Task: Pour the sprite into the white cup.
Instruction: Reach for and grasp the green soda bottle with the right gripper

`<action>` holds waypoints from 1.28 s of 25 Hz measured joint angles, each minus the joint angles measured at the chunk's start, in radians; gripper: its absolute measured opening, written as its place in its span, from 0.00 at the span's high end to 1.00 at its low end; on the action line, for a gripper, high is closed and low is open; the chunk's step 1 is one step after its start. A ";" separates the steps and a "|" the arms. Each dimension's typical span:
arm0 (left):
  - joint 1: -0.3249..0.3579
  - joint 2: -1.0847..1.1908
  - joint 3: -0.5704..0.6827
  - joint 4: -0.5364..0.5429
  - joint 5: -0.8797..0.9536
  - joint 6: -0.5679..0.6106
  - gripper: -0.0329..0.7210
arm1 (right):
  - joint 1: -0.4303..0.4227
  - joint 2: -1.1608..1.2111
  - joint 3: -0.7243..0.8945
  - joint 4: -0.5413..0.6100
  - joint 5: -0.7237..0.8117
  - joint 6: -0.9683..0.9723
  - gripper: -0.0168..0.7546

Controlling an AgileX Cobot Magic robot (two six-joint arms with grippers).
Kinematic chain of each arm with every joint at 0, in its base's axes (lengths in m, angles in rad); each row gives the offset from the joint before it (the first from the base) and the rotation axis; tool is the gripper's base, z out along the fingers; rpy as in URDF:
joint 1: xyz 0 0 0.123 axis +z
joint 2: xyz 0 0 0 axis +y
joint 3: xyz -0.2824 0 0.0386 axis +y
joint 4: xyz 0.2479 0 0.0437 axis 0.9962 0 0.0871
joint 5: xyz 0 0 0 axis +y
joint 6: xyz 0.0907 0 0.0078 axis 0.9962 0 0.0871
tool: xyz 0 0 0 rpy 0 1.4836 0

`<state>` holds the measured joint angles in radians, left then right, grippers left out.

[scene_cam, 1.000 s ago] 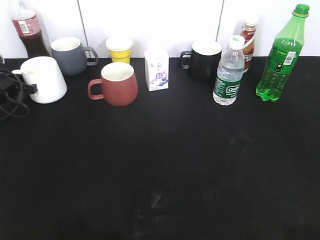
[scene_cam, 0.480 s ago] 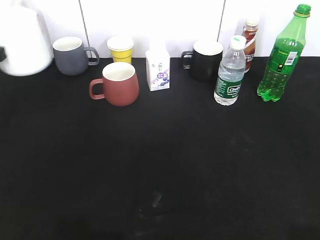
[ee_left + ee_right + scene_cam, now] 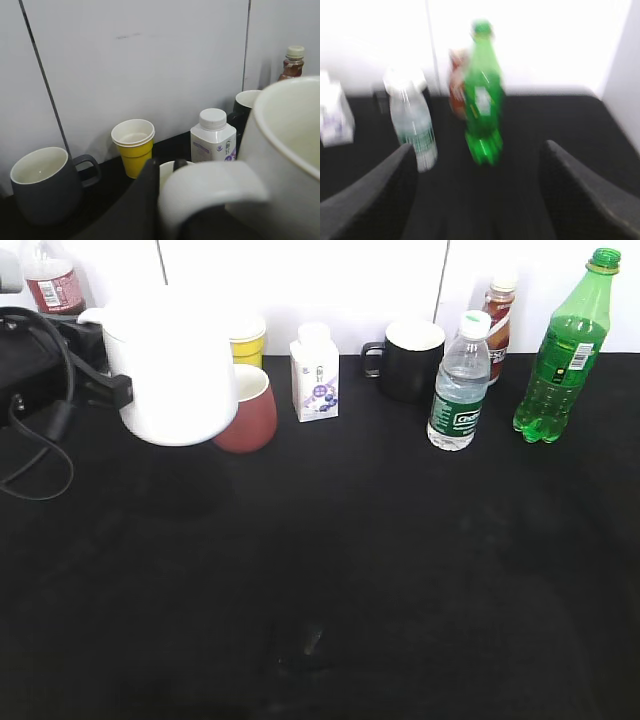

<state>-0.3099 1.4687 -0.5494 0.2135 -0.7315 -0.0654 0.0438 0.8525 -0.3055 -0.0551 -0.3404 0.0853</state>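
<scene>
The sprite (image 3: 558, 350), a tall green bottle with a green cap, stands upright at the back right of the black table; it also shows blurred in the right wrist view (image 3: 483, 100). My left gripper (image 3: 118, 392) is shut on the handle of the white cup (image 3: 172, 370) and holds it in the air at the left. The white cup fills the right of the left wrist view (image 3: 280, 165), its handle between my left jaws (image 3: 172, 200). My right gripper (image 3: 477, 187) is open and empty, facing the sprite from a distance. It is out of the exterior view.
A clear water bottle (image 3: 459, 382), black mug (image 3: 411, 360), brown bottle (image 3: 497, 322) and small white carton (image 3: 314, 375) stand along the back. A reddish-brown mug (image 3: 252, 412) and yellow cup (image 3: 247, 340) sit behind the white cup. A grey mug (image 3: 45, 185) is at the left.
My left gripper has lifted the white cup off the table and carried it rightward, in front of the grey and reddish-brown mugs. The sprite has not moved.
</scene>
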 joint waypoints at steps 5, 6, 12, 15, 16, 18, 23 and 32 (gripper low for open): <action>0.000 -0.001 0.000 -0.001 0.001 0.000 0.88 | 0.000 0.770 0.007 0.035 -0.774 0.003 0.11; 0.000 -0.001 0.000 -0.001 0.001 0.000 0.88 | 0.000 0.881 -0.023 0.042 -0.821 0.004 0.10; 0.000 -0.001 0.000 -0.001 0.001 0.000 0.88 | -0.001 1.238 -0.339 0.102 -0.807 0.007 0.10; 0.000 -0.001 0.000 -0.001 0.001 0.000 0.88 | -0.002 1.308 -0.485 0.126 -0.734 0.007 0.10; 0.000 -0.001 0.000 -0.001 0.001 0.000 0.88 | -0.002 1.328 -0.524 0.130 -0.713 0.007 0.10; 0.000 -0.001 0.000 -0.001 0.001 0.000 0.88 | -0.002 1.371 -0.594 0.130 -0.691 0.007 0.10; -0.001 -0.001 0.000 -0.001 0.001 0.000 0.88 | -0.002 1.464 -0.730 0.130 -0.645 0.007 0.11; -0.001 -0.001 0.000 -0.002 0.001 -0.001 0.88 | -0.003 1.494 -0.823 0.134 -0.557 0.003 0.34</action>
<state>-0.3107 1.4679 -0.5494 0.2118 -0.7307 -0.0663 0.0406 2.3467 -1.1284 0.0785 -0.8970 0.0882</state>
